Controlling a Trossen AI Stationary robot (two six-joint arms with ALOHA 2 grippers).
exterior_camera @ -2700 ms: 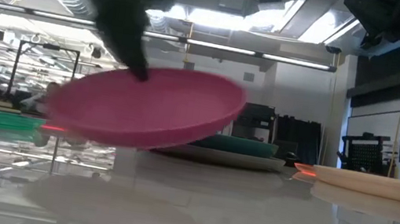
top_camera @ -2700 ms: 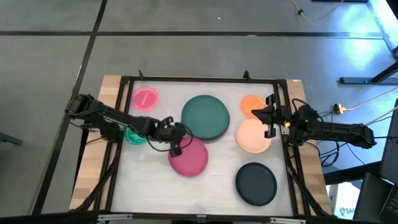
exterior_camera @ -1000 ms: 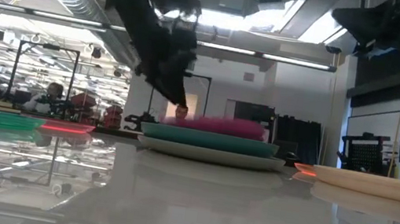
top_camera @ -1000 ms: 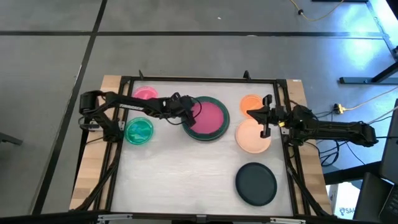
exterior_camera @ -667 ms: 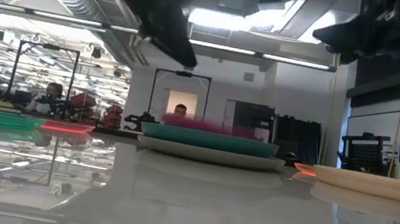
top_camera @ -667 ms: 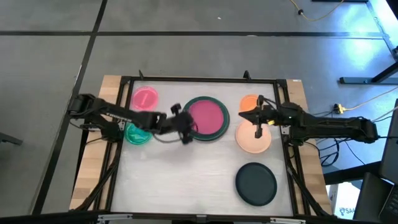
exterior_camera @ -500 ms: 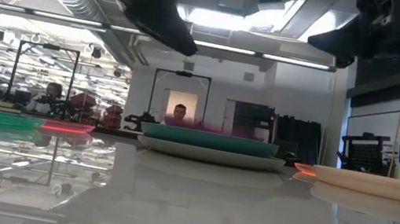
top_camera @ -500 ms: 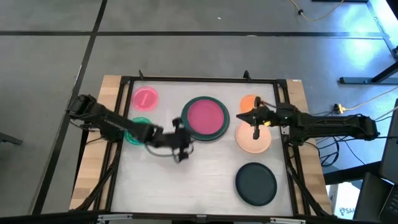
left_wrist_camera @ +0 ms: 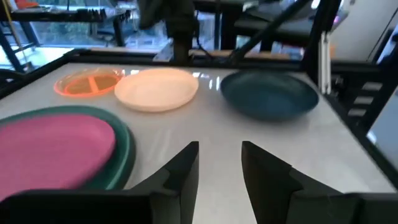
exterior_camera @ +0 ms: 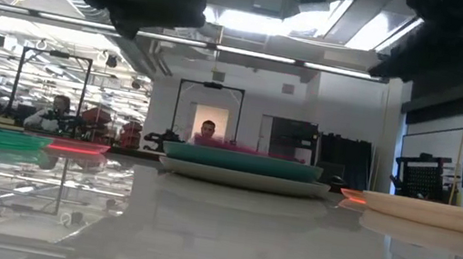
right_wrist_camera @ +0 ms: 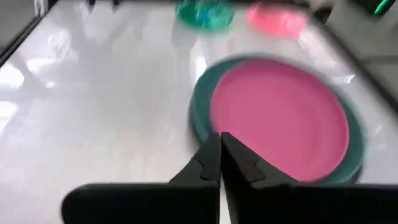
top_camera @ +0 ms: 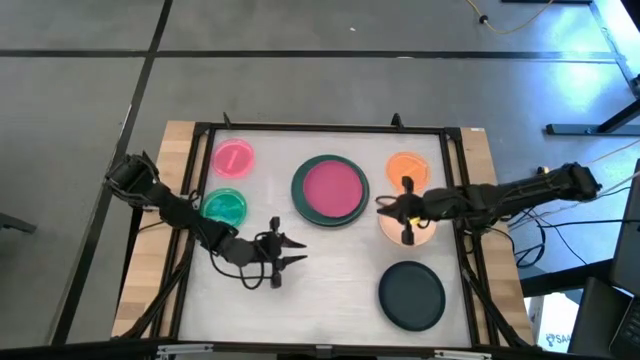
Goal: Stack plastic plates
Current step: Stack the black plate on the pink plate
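Note:
A magenta plate [top_camera: 330, 190] lies in a dark teal plate [top_camera: 301, 205], which rests on a grey plate [exterior_camera: 243, 178] at the table's middle. A pink plate [top_camera: 233, 158] and a translucent green plate [top_camera: 225, 206] lie to the left. An orange plate [top_camera: 407, 166], a peach plate [top_camera: 420, 232] and a black plate [top_camera: 411, 294] lie to the right. My left gripper [top_camera: 295, 251] hovers open near the stack's near left side and holds nothing. My right gripper [top_camera: 381, 204] is shut and empty, over the peach plate's left edge, pointing at the stack.
A dark frame [top_camera: 320, 128] runs around the white tabletop. Bare tabletop [top_camera: 320, 290] lies between the stack and the near edge, left of the black plate. A person [exterior_camera: 207, 130] shows far off in the room behind.
My left gripper has drawn away from the magenta plate's left rim and gone toward the near edge and a little left; the magenta plate stays flat in the teal plate. My right gripper has moved toward the near edge and a little left, over the peach plate.

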